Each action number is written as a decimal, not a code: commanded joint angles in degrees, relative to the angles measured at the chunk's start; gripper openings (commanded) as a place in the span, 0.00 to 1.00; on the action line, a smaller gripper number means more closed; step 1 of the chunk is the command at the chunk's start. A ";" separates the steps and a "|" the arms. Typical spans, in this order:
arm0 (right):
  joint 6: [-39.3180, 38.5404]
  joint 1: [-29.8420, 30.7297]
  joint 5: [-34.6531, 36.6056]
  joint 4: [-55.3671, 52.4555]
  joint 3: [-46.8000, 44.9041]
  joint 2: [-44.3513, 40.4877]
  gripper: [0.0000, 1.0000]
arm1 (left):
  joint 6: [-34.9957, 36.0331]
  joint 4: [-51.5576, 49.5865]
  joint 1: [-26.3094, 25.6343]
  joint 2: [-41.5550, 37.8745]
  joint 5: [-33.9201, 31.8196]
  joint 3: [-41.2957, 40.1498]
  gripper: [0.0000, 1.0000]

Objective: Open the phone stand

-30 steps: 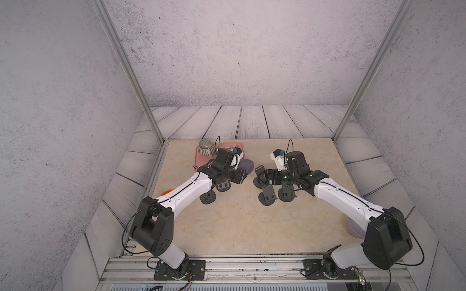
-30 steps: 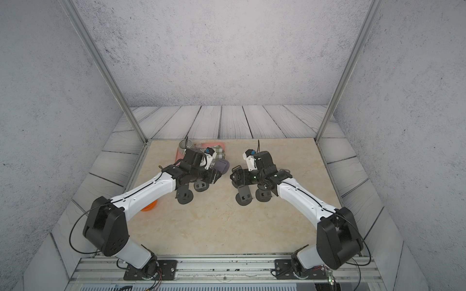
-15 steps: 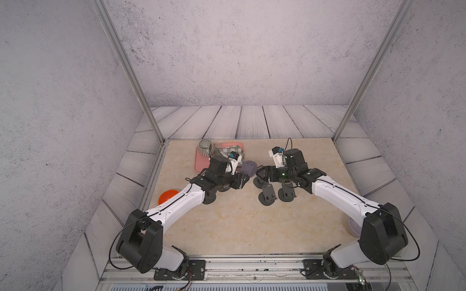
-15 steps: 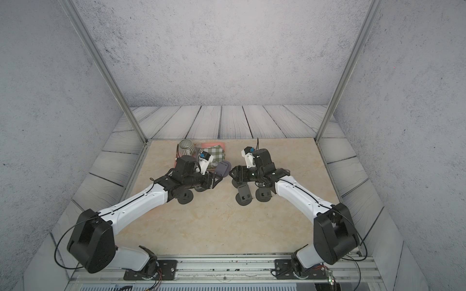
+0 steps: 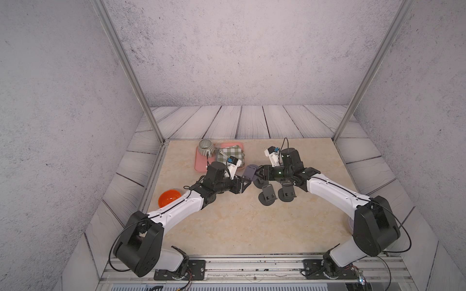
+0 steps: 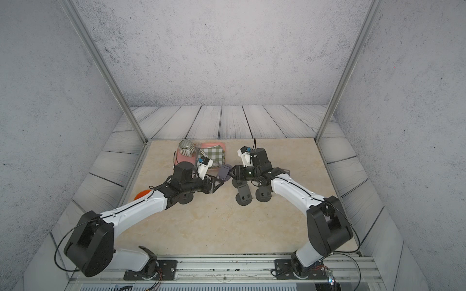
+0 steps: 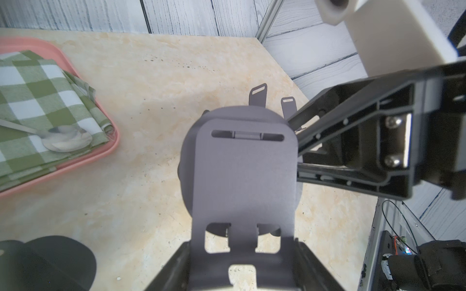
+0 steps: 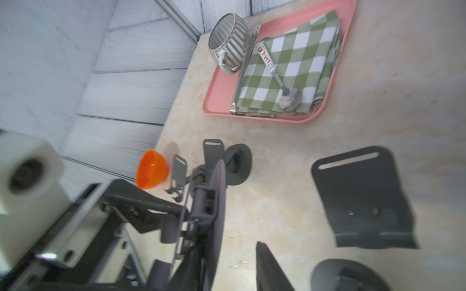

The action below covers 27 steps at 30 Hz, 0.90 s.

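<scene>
Grey phone stand (image 7: 243,176) pinched by left hand (image 5: 246,182); right hand (image 5: 257,173) has narrowed around it, grip unclear.

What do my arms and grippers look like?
The left arm and right arm have white shells, black joint housings and thin black looping cables. The left gripper and right gripper are black with ribbed triangular fingers; a white camera block tops each wrist.

Near half: bare table (image 5: 239,226), open passage.
Far right corner: bare as well.
Far left: pink tray (image 5: 197,165) with mug (image 5: 205,147) and cloth (image 5: 229,155).
Left edge: orange bowl (image 5: 169,197).
Centre right: 3 black stands (image 5: 268,194) close beside right arm (image 5: 332,192).
Middle: left gripper (image 5: 246,181) and right gripper (image 5: 257,173) meet at phone stand (image 5: 249,170).
</scene>
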 commanded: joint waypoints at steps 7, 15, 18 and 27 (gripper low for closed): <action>1.20 1.81 0.00 4.18 -1.28 1.83 0.00 | -0.11 5.42 -0.65 -2.07 3.99 0.48 0.60; -5.10 1.82 7.40 -3.04 0.50 -0.27 0.00 | 2.61 -1.69 -0.65 -2.94 2.69 2.02 0.60; -8.10 1.79 11.48 -6.31 1.25 -1.17 0.00 | 2.89 -3.24 -0.65 -3.52 1.79 1.89 0.60; -14.73 1.79 23.65 -13.60 3.05 -4.25 0.00 | 3.25 -5.06 -0.65 -2.71 1.53 2.76 0.60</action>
